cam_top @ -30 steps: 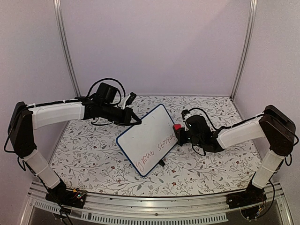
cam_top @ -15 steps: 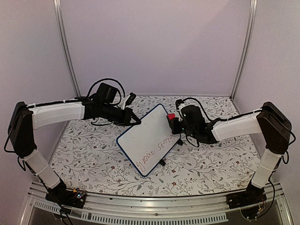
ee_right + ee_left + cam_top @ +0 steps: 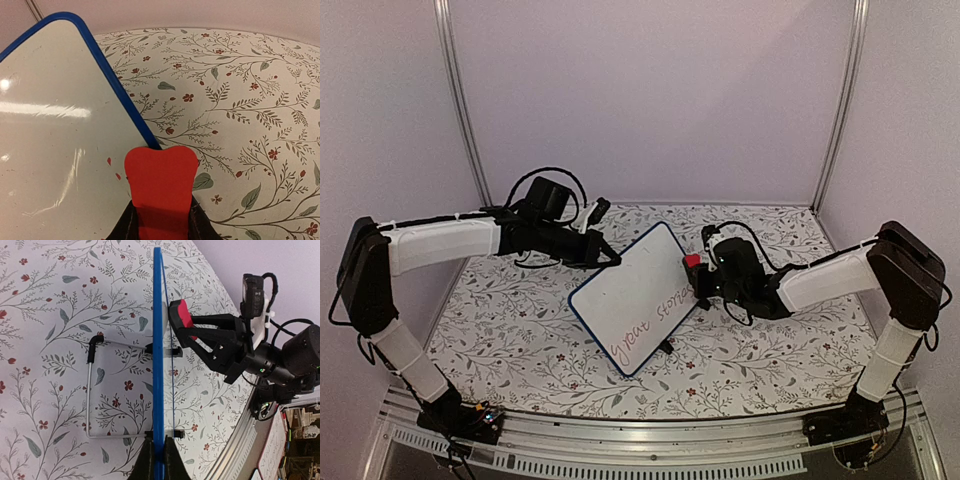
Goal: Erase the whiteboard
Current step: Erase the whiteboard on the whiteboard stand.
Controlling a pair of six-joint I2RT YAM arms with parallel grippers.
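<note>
Right tool (image 3: 698, 274): jaws pressed together, pinching the red eraser (image 3: 161, 185) by its base, pad pointing forward. The pad sits at the right-hand rim of the whiteboard (image 3: 632, 296), just ahead of the tool. It looks right against the face, but you can't confirm contact from these views. A few red specks lie just left of the pad.

Farther out, left of the tool and nearer you, the red handwriting (image 3: 655, 325) runs whole across the board's lower half. The upper half is bare. Reckon the wiping is barely begun and nearly all of it is left.

Left tool (image 3: 155, 462): clamped on the board's far-left edge, propping it tilted on the bench (image 3: 520, 340).
</note>
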